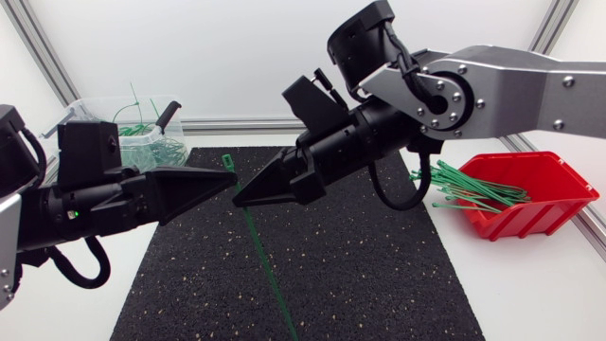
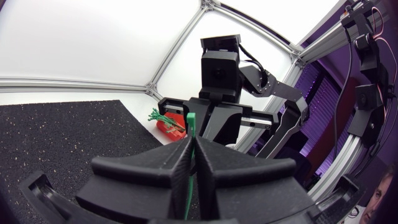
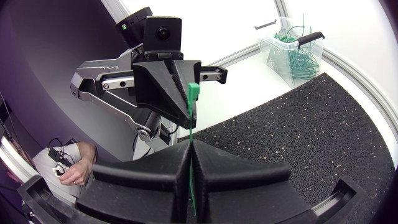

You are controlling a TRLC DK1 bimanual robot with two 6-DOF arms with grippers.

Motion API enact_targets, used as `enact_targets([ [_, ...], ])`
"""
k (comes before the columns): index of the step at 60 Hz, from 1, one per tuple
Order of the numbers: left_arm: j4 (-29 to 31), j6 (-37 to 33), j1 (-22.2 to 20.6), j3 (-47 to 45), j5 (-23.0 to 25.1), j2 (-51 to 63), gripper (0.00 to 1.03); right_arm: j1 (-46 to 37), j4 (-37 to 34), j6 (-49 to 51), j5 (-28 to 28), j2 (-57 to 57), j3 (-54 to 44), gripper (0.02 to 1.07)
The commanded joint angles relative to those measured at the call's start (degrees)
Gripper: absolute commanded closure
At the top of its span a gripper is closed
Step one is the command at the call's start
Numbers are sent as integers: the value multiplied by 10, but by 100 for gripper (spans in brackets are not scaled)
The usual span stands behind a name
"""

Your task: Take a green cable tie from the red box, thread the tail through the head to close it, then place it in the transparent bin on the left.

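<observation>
At the near edge of the black speckled rubber mat (image 1: 360, 275), which lies on the white bench (image 1: 530, 284), the tail of a long green plastic cable tie (image 1: 268, 270) slants from near right toward far left. Farther along it is the matte black right pincer (image 1: 241, 199), its arm coming in from the right and past the mat's middle. It is closed on the strap, and its wrist view shows the tie pinched between both fingers. Just left of it, almost tip to tip, the matte black left pincer (image 1: 225, 180) clamps the same tie. In its own view the strap sits between its closed fingers, with the square head standing just past the tips. To the right, off the mat, sits the red plastic box (image 1: 540, 216) with a sheaf of loose green ties (image 1: 469, 185) spilling over its left rim. At the far left stands the transparent plastic bin (image 1: 95, 109), holding more green ties and a black handle (image 1: 167, 114).
</observation>
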State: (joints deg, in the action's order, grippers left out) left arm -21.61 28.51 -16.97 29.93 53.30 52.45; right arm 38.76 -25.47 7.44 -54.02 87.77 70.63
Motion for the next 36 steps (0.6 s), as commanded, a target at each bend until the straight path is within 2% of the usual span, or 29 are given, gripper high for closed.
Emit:
enact_targets([
  [1, -16, 10, 2, -11, 6, -1, 100, 2, 3, -11, -1, 6, -13, 101],
  [8, -13, 21, 4, 6, 6, 11, 100, 3, 5, -10, 3, 6, -12, 101],
  [13, -1, 20, 19, 23, 6, 31, 100, -1, 3, -9, 24, -6, -10, 82],
  [18, 18, 8, 36, 35, 6, 50, 100, 0, -15, 18, 64, -16, -9, 70],
  [26, 45, -21, 55, 47, 7, 58, 100, 2, -44, 58, 103, -20, -9, 62],
  [27, 53, -22, 53, 52, 14, 66, 100, 3, -48, 71, 119, -25, -12, 59],
  [36, 71, -38, 53, 62, 25, 68, 100, 17, -51, 122, 204, -48, -40, 51],
])
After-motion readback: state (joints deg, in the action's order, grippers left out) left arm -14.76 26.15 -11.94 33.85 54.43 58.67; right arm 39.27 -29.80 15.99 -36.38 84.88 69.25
